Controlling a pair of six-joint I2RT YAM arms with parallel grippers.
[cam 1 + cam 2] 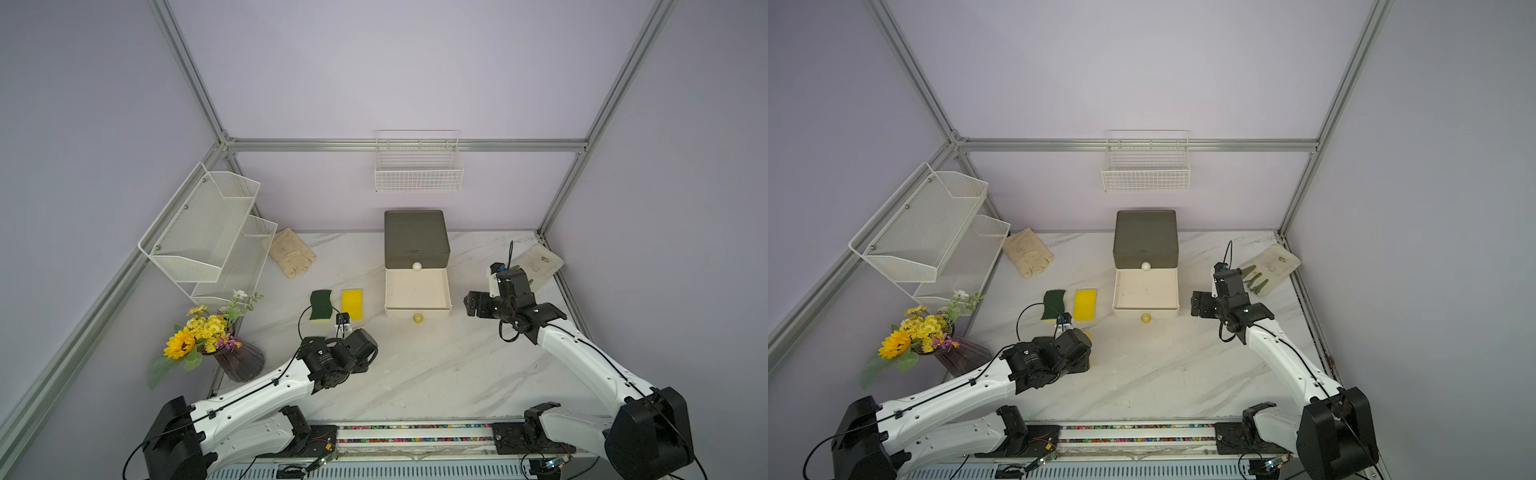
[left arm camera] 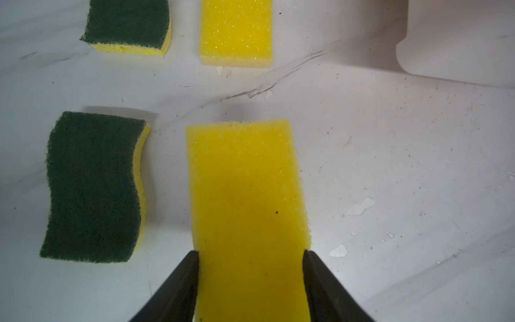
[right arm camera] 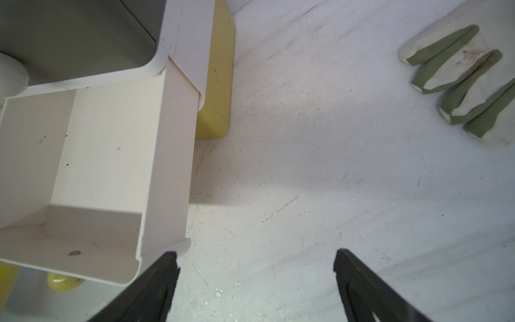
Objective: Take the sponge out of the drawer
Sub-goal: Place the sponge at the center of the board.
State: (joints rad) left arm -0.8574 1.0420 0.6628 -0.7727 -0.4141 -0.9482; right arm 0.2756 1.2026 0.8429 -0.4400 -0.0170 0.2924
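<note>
Left pincer (image 2: 250, 251) clamps the yellow sponge (image 2: 245, 181); drawer (image 1: 417, 289) stands open

Soft, even light falls from above, with no hard glare. In both top views the table (image 1: 415, 374) carries only faint, blurred shadows. The frame bars (image 1: 187, 70) splay outward toward the picture edges, as through a wide lens. In the left wrist view the sponge (image 2: 245, 195) turns soft and dim at its near end, and a grey shadow lies beyond its far end. In the right wrist view the drawer (image 3: 111, 156) shades the table beside it.
</note>
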